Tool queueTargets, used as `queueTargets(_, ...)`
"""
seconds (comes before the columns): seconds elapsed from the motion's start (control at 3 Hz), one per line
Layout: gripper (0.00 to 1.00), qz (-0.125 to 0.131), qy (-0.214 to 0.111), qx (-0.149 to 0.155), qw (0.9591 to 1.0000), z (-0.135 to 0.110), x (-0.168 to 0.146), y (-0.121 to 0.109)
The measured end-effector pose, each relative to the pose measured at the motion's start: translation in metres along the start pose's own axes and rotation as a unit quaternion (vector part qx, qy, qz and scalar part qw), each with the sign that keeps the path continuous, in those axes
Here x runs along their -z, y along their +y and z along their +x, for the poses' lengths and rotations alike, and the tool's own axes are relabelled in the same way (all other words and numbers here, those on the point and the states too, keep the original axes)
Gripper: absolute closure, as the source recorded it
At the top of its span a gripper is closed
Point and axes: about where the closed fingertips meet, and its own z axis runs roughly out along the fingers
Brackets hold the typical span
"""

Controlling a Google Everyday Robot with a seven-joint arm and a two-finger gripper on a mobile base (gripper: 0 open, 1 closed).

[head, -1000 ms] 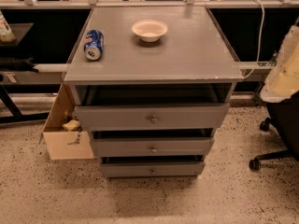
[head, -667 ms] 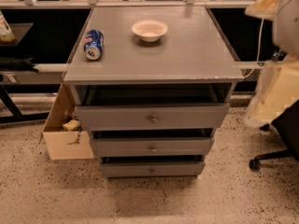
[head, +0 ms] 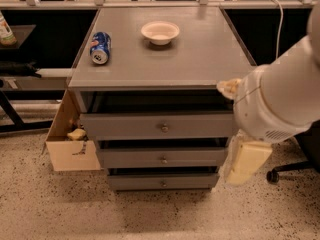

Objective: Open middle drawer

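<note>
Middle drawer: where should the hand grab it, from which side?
Grip the small round knob at the centre of the flat front of the middle drawer; nothing else on it offers a hold. Come straight in from the front, facing the cabinet, and pull outward. The hand hangs by the cabinet's right front corner, well above that drawer's height.

Three drawers (head: 159, 127) (head: 162, 157) (head: 162, 182); one can (head: 100, 47); one bowl (head: 160, 32); one box (head: 75, 155); one gripper (head: 245, 162), right
</note>
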Motion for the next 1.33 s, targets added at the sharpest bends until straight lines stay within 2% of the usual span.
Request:
queueTargets(0.67, 0.0, -0.011, 0.003, 0.005, 0.9999, 0.001, -0.018, 0.01)
queueTargets(1.0, 0.0, -0.031, 0.0, 0.035, 0.9989, 0.006, -0.072, 0.028)
queueTargets(1.33, 0.0, -0.058, -0.007, 0.055, 0.9968, 0.018, -0.153, 0.062)
